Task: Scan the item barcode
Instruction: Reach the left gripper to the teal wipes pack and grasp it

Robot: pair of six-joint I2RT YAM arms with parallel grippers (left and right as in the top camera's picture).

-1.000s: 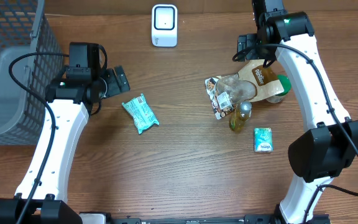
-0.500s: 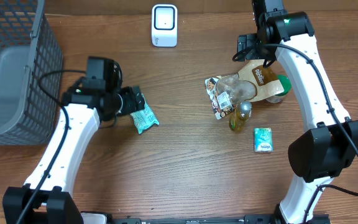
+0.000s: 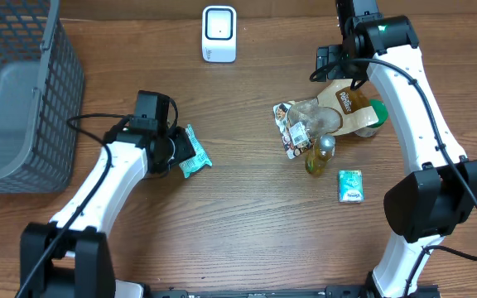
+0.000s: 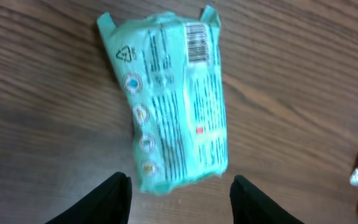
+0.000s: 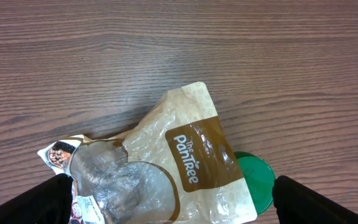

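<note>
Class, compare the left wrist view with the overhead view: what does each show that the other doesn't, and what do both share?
Only left wrist: the barcode and fine print on the teal packet. Only overhead: the white scanner, grey basket, brown bag and small green box. Both: that packet on the wooden table, with the left end effector at its end.

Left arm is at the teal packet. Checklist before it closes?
1. Packet between left gripper fingers: not yet, they are still above it.
2. Grip made: not ok, jaws apart.
3. Barcode showing: ok, face up at the far end.
4. Barcode clear of the fingers: ok.
5. Way to scanner: ok, nothing lies between.
6. Right gripper out of the way: ok, open above the bag.
</note>
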